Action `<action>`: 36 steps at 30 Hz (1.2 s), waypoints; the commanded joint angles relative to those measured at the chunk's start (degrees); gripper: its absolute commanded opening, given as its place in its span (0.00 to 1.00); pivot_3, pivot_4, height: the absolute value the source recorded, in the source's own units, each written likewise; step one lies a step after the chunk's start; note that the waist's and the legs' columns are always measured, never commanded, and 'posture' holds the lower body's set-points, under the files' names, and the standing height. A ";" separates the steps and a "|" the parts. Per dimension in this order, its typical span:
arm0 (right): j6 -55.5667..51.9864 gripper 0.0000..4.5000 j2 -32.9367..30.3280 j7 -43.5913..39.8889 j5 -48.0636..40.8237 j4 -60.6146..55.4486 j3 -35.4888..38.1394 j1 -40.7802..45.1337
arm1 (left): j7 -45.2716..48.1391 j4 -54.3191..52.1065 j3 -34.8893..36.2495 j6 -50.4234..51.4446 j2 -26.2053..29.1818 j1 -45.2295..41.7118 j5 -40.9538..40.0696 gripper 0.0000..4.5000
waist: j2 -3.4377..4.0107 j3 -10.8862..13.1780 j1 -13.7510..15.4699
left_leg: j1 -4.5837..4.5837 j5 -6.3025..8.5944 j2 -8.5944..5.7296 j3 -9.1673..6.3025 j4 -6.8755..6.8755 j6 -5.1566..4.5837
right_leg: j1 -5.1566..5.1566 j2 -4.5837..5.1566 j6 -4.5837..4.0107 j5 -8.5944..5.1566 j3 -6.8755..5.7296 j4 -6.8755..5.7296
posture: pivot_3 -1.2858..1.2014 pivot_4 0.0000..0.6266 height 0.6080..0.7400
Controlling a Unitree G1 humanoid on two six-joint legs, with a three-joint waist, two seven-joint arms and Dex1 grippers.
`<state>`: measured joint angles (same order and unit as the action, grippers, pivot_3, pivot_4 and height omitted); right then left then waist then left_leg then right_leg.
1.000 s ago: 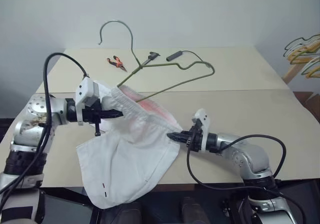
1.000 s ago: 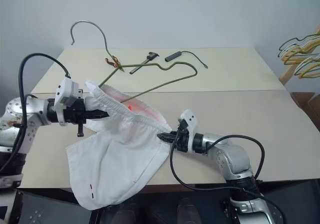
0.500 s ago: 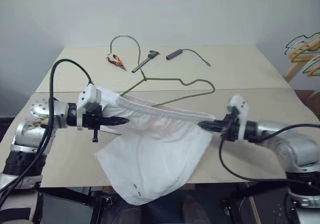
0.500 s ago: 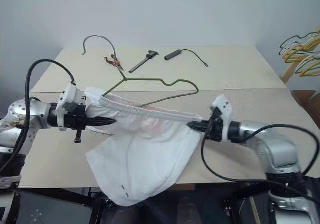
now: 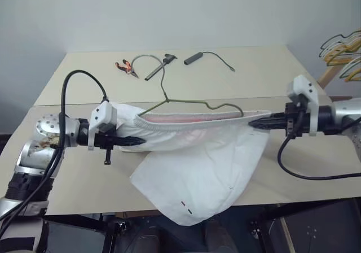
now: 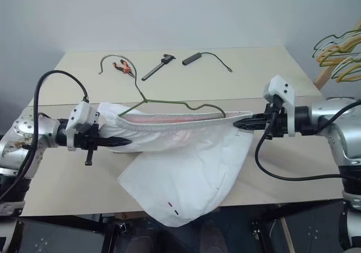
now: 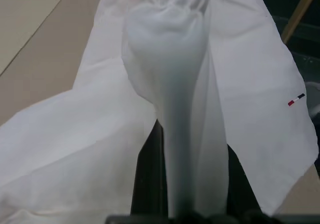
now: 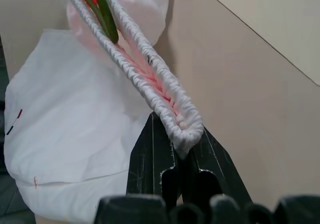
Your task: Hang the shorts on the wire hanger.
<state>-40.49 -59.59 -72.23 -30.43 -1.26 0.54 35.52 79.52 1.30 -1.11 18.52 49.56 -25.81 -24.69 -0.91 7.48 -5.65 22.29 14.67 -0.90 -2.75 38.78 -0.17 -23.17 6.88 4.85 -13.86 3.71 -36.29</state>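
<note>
The white shorts point(image 5: 197, 162) hang stretched between my two grippers above the table's front edge, their legs drooping below it. My left gripper point(image 5: 144, 143) is shut on a fold of cloth below one end of the gathered waistband point(image 5: 192, 123). My right gripper point(image 5: 252, 123) is shut on the other end, and in the right wrist view its fingers point(image 8: 150, 154) pinch the elastic. The wire hanger point(image 5: 186, 101) rests with its shoulders at the waist opening. A stretch of its wire point(image 8: 102, 14) runs inside the band. Its hook points back over the table. In the left wrist view, cloth point(image 7: 170, 59) drapes over the fingers.
Orange-handled pliers point(image 5: 127, 68), a dark caliper-like tool point(image 5: 159, 68) and a black cylinder with a cable point(image 5: 194, 57) lie at the far side of the beige table point(image 5: 271, 83). Bunched coloured hangers point(image 5: 344, 52) stand off the table's right.
My right gripper swung up and out to the right, pulling the waistband taut. The hanger tipped down from upright, its hook now low over the table. The left gripper stayed put.
</note>
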 commanded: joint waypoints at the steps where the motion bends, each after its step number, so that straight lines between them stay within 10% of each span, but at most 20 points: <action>1: 2.07 0.01 -1.71 -0.83 1.80 2.35 1.48 3.16 | -0.91 -0.58 0.93 -2.27 1.33 0.89 2.12 0.00 | 0.00 0.02 0.05 | 0.00 0.00 0.01 -0.01 0.00 0.00 | 0.00 0.00 0.00 0.00 -0.01 0.00 | 0.47 0.19 1.00; 14: 0.08 0.01 1.58 2.01 1.17 -9.59 -0.62 7.69 | -2.50 2.51 -2.30 -4.98 -2.37 -2.04 5.34 0.00 | 0.01 0.03 0.00 | 0.04 0.00 0.01 0.01 0.01 0.00 | -0.04 0.01 0.00 0.01 -0.01 -0.03 | 0.46 0.17 1.00; 25: -1.81 0.78 0.02 4.58 1.03 -13.17 2.02 3.88 | -4.15 2.85 -1.51 -4.83 -4.98 -3.13 5.59 0.00 | 0.00 0.03 0.07 | 0.12 0.00 0.00 0.00 0.05 0.01 | -0.07 0.02 0.00 0.02 -0.04 0.02 | 0.46 0.15 1.00; 36: -0.59 0.78 -0.48 6.29 -1.78 -11.68 8.80 5.89 | -2.75 2.97 -2.30 -5.70 -4.75 -3.31 6.06 0.00 | 0.00 0.02 -0.05 | 0.10 0.00 0.00 0.01 0.05 0.01 | -0.07 0.02 0.00 0.02 -0.04 -0.02 | 0.46 0.13 1.00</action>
<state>-41.64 -60.00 -66.01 -29.58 -11.64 5.53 38.37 76.06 4.97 -3.97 13.93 44.29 -28.07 -18.17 -0.91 7.50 -5.70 22.39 14.67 -0.90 -2.74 38.83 -0.16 -23.24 6.90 4.85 -13.84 3.67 -36.31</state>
